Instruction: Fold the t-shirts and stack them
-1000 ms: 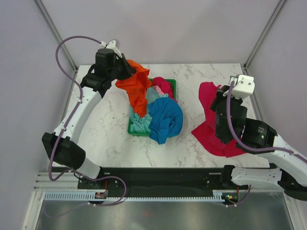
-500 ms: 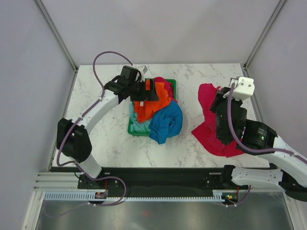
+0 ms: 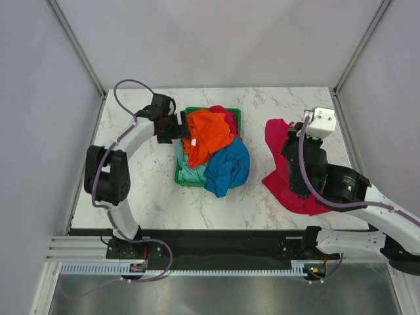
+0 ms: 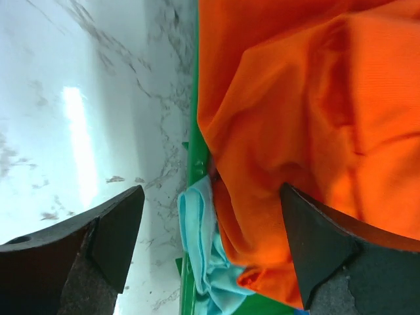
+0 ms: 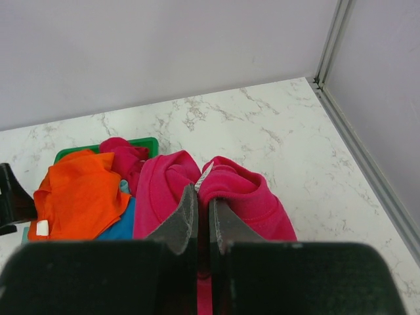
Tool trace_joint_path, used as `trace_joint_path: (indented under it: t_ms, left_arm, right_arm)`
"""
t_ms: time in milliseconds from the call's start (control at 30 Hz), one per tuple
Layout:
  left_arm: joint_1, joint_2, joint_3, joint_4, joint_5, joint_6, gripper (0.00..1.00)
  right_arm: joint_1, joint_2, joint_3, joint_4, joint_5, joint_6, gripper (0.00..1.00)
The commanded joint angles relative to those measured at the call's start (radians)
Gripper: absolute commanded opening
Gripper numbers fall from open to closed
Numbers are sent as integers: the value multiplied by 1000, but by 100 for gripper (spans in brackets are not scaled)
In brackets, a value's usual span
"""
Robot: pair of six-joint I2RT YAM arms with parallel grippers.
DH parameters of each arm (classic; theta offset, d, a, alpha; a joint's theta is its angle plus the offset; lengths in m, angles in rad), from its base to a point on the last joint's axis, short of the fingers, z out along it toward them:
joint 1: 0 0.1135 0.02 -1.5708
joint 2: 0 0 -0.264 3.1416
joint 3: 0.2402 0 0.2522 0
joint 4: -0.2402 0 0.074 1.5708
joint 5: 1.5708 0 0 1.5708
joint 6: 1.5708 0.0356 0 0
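The orange t-shirt [image 3: 210,134] lies crumpled on top of the pile in the green basket [image 3: 197,110]. A blue t-shirt [image 3: 228,167] spills over the basket's near right corner, and a mint t-shirt [image 3: 187,169] hangs over its left side. My left gripper [image 3: 178,126] stands open at the basket's left rim [image 4: 197,157], its fingers either side of the orange cloth's [image 4: 295,118] edge without gripping it. My right gripper [image 5: 203,197] is shut on a fold of the magenta-red t-shirt [image 5: 243,197]. That shirt [image 3: 289,180] is partly raised off the right of the table.
More magenta cloth [image 3: 226,118] shows at the basket's far right corner. Bare marble table [image 3: 141,190] lies left of and in front of the basket. Frame posts and grey walls close in the back and sides.
My left gripper came down from its raised hold, opened and let the orange t-shirt drop onto the basket pile. My right gripper, still holding the magenta-red shirt, shifted slightly left.
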Motion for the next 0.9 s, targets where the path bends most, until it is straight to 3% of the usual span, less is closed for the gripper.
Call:
trace_joint_path:
  t_ms: [0, 33, 133, 167, 233, 267, 333, 433, 567, 700, 767, 800, 833, 867]
  left_arm:
    - [-20, 87, 2, 1, 64, 32, 92]
    - [-26, 103, 0, 4, 58, 33, 92]
    - [-26, 141, -5, 1, 40, 24, 79]
    - [-28, 144, -8, 1, 18, 21, 55]
    - [-26, 143, -14, 1, -5, 12, 34]
    - [-26, 140, -11, 0, -34, 12, 14]
    - [-19, 129, 4, -37, -77, 20, 2]
    - [6, 127, 58, -116, -161, 76, 2]
    - [59, 162, 167, -236, -391, 205, 2]
    - [182, 186, 183, -295, -551, 320, 2]
    - [239, 182, 190, -302, -574, 291, 20]
    - [292, 192, 198, -307, -597, 277, 35]
    - [308, 202, 208, -316, -643, 267, 74]
    - [325, 216, 247, -350, -730, 254, 80]
  right_arm:
    - [-2, -2, -18, 17, -12, 23, 6]
    - [-5, -2, -22, 17, -10, 24, 6]
    - [-10, -6, -33, 14, -19, 31, 6]
    - [-12, -9, -34, 14, -21, 29, 6]
    - [-16, -12, -38, 14, -24, 31, 6]
    - [-18, -14, -38, 14, -25, 31, 6]
    - [-21, -20, -41, 14, -27, 29, 6]
    - [-22, -26, -48, 11, -36, 28, 6]
    - [-24, -38, -56, 11, -57, 34, 6]
    - [-27, -5, -42, 9, -123, 8, 6]
    - [-27, 9, -44, 6, -162, -3, 5]
    - [-27, 21, -38, 1, -204, -3, 4]
    - [-28, 26, -31, -8, -234, 1, 4]
    - [-27, 34, -25, -34, -252, 21, 3]
